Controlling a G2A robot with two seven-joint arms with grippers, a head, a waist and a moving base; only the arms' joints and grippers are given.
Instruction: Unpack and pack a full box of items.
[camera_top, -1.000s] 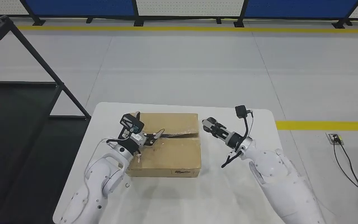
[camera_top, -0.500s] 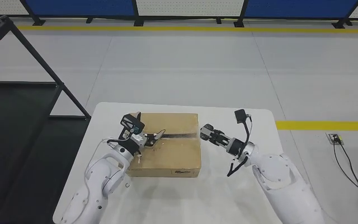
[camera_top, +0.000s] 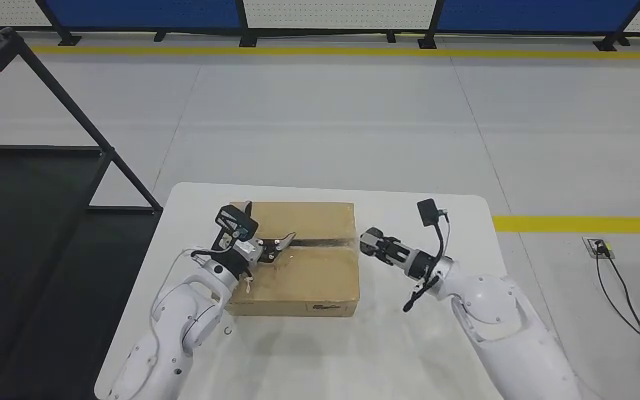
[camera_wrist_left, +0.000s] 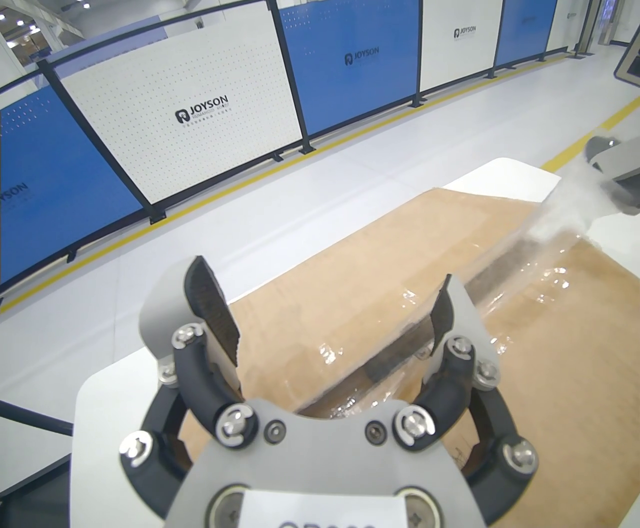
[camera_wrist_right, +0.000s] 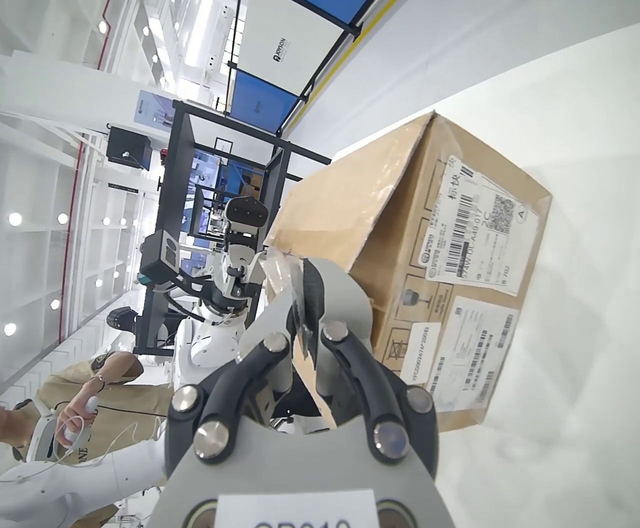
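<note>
1. here's the cardboard box, sitting flat in the middle of the white desk, flaps down, with its top seam running across from one arm's side to the other
2. the left end effector hovers just over the box top near its own end of the seam, jaws spread wide and nothing between them
3. from the left wrist you look straight between those open fingers onto brown cardboard, and there's a glossy band of clear tape lying along the seam
4. over at the opposite edge of the box, the right end effector is pinched narrow on a crumpled tape strip, clear film with a bit of brown stuck to it
5. that strip runs from the closed jaws to the top edge of the box, right at the end of the seam
6. a dark line shows along the seam on the right arm's half of the lid
7. the box side facing the right wrist carries white shipping labels with barcodes, plus printed handling symbols beside them
</note>
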